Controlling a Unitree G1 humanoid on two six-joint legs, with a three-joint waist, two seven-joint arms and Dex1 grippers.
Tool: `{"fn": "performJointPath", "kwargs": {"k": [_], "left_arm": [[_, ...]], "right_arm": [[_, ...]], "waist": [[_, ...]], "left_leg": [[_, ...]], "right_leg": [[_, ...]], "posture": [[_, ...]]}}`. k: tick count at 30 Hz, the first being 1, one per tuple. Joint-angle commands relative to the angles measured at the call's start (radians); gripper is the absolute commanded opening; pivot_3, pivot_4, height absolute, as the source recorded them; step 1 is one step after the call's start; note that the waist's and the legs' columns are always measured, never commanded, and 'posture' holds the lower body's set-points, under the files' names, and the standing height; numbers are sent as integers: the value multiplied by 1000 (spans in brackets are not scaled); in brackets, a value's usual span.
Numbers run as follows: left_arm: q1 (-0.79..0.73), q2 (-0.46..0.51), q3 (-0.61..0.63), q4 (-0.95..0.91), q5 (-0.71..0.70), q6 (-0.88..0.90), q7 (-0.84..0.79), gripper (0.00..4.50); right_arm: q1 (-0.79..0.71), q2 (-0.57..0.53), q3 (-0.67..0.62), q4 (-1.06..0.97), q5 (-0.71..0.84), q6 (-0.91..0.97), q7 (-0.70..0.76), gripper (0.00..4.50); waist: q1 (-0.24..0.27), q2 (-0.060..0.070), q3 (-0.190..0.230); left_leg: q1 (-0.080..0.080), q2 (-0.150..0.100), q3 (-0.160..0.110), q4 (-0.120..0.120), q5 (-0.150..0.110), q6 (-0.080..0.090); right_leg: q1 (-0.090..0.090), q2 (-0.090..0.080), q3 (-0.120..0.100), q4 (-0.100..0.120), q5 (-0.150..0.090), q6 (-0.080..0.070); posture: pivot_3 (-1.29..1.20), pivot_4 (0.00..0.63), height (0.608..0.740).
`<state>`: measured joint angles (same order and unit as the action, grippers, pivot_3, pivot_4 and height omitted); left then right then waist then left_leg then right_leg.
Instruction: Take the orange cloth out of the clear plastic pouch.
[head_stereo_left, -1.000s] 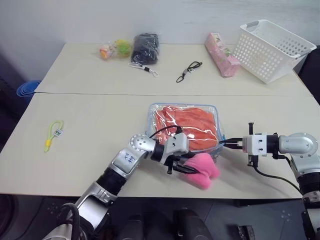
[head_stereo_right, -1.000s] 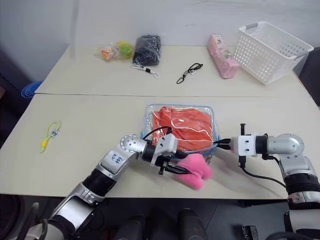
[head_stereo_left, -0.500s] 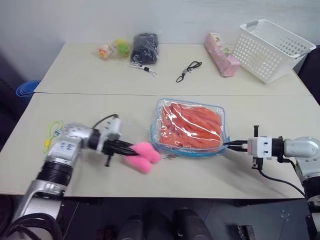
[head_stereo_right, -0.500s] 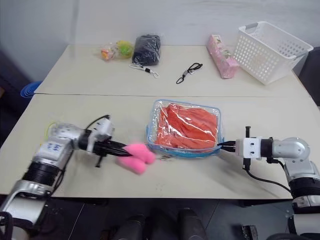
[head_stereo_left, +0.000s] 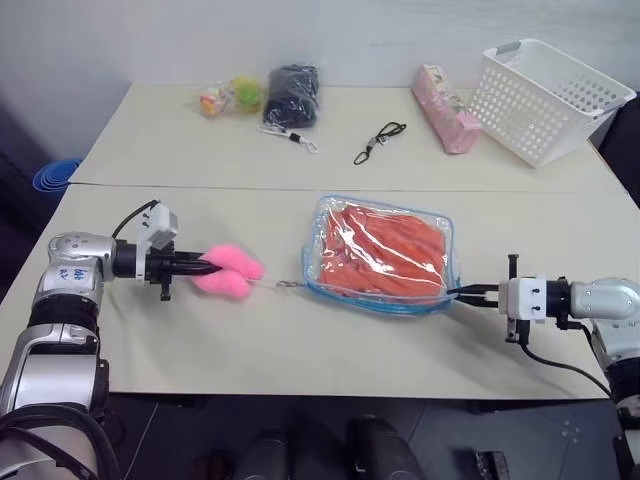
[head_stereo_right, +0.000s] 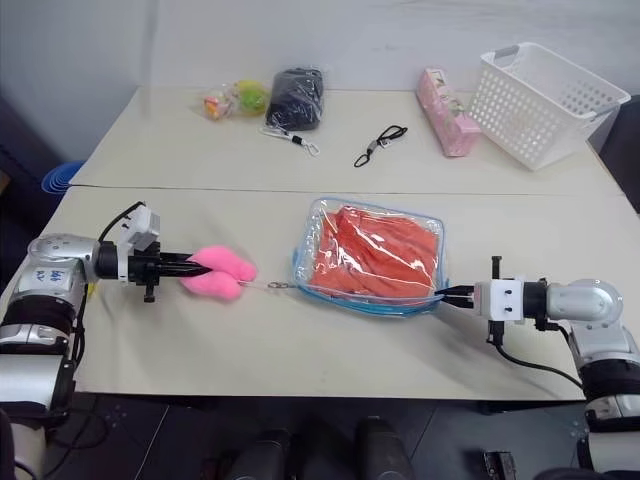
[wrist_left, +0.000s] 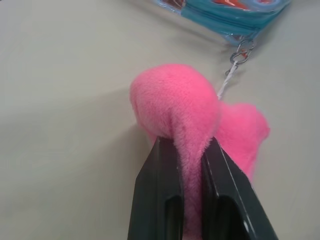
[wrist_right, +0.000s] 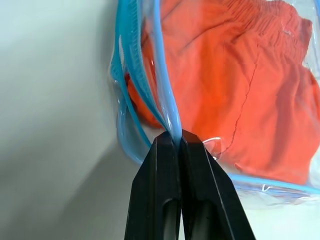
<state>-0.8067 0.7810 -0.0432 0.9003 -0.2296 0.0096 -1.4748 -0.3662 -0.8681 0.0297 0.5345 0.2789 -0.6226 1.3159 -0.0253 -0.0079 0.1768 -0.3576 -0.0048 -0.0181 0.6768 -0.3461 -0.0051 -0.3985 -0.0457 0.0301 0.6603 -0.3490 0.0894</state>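
- At table centre, the clear plastic pouch (head_stereo_left: 383, 255) lies with the orange cloth (head_stereo_left: 385, 250) sealed inside.
- Left gripper (head_stereo_left: 205, 267), clamped on the pink plush toy (head_stereo_left: 228, 272), has swung out to nine o'clock, so the toy's cord (head_stereo_left: 285, 285) draws the zipper along (opening begins, I'd judge).
- Right gripper (head_stereo_left: 457, 293) pinches the pouch's corner, anchoring it.
- Twelve to two o'clock: black bundle (head_stereo_left: 291, 96), white mesh basket (head_stereo_left: 545, 98), well clear.

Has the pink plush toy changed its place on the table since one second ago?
Yes. The pink plush toy, clamped in the left gripper, went from the near edge of the clear plastic pouch leftward, toward the table's left side.
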Motion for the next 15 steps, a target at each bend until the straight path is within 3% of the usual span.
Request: {"fn": "performJointPath", "kwargs": {"k": [1,9,13,15], "left_arm": [[52,-3,11,-201,-11,-48,-23,1255],[166,-16,48,-537,-60,-107,3,3758],[134,-113,16,-619,-61,-136,58,3769],[89,-173,4,-619,-57,-151,88,3769]], "right_arm": [[75,-12,-86,-216,173,231,-22,492],[525,-52,-371,-714,339,528,-141,3159],[702,-3,-466,-909,376,612,-204,4474],[762,27,-484,-979,378,636,-233,4474]], "waist": [[0,0,0],[14,0,0],[25,-1,0],[34,-2,1]], "left_leg": [[-1,0,0,0,0,0],[-1,0,-1,-1,-1,-1],[0,0,1,1,-3,3],[0,0,-1,2,-4,5]], "right_leg": [[0,0,0,0,0,0],[-1,0,0,-2,0,0],[1,0,2,-3,0,0],[3,0,0,-3,0,0]], "posture": [[0,150,740],[0,150,740],[0,150,740],[0,150,740]]}}
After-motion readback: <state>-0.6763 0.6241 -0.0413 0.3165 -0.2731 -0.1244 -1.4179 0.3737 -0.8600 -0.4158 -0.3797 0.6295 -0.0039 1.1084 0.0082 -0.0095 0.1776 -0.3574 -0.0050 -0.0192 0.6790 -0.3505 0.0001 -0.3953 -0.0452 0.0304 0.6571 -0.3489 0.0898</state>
